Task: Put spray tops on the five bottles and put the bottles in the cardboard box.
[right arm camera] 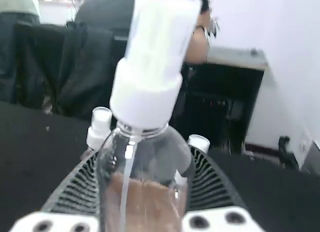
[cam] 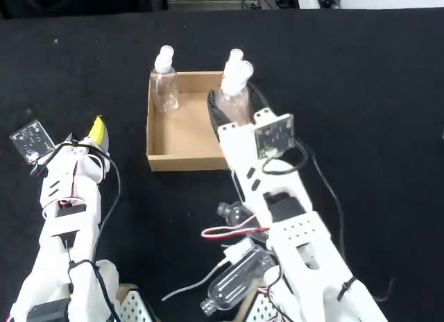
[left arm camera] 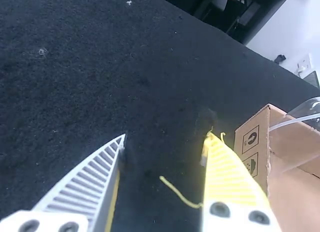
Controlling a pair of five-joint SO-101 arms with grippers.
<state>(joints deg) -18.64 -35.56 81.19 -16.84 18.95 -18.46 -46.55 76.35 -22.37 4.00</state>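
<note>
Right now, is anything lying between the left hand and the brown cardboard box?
Nothing. In the high view, only bare black table cloth lies between the open left hand and the brown cardboard box; the left wrist view agrees.

The brown cardboard box (left arm camera: 254,153) is carrying two small black pictograms (left arm camera: 251,138) on its outer side wall near a corner, one above the other, each inside a printed square. The upper one is looking like a curled hook or arrow. The lower one is too small to tell. No words or numbers are showing legibly anywhere.
</note>
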